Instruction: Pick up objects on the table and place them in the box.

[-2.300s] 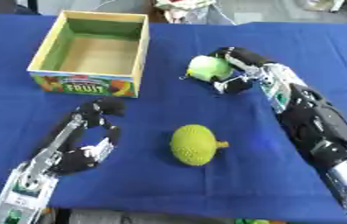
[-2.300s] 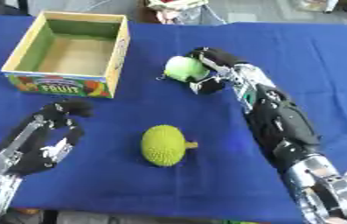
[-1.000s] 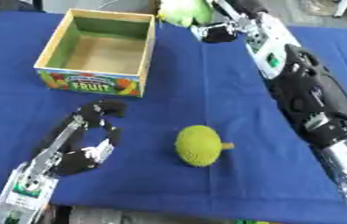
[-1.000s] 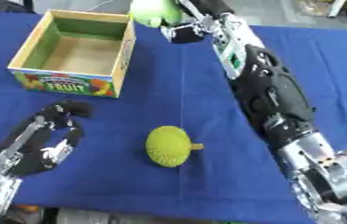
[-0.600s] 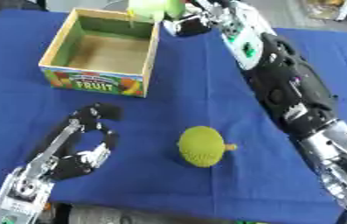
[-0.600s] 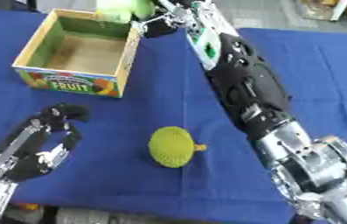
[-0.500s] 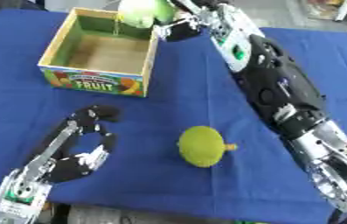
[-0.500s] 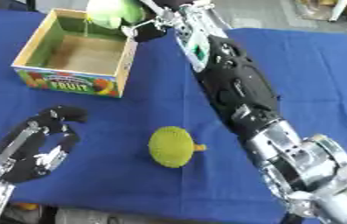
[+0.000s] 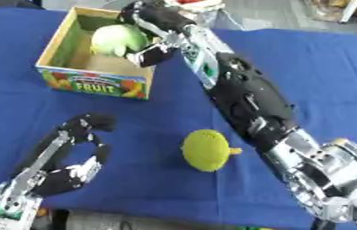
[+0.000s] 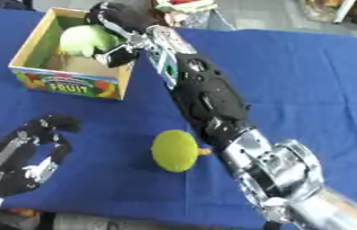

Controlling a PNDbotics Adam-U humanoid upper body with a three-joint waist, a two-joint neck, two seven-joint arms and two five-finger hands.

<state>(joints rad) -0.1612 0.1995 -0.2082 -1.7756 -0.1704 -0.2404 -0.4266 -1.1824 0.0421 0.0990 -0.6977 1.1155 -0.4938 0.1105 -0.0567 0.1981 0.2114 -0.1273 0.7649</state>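
A cardboard fruit box (image 9: 91,82) stands at the far left of the blue table. My right hand (image 9: 151,23) reaches over it from the right, fingers curled round a pale green round fruit (image 9: 118,40) held above the box's inside. A yellow-green lemon-like fruit (image 9: 206,150) lies on the cloth near the middle front. My left hand (image 9: 69,157) hovers at the lower left, fingers curled, holding nothing.
The blue cloth (image 9: 323,81) covers the table, bare on the right. Some clutter (image 10: 183,5) sits beyond the far edge behind the box. My right arm (image 9: 248,103) stretches diagonally across the middle, close beside the yellow-green fruit.
My right hand has carried the green fruit up from the table, leftward, and now lower over the box's opening. The left hand and the yellow-green fruit have stayed put.
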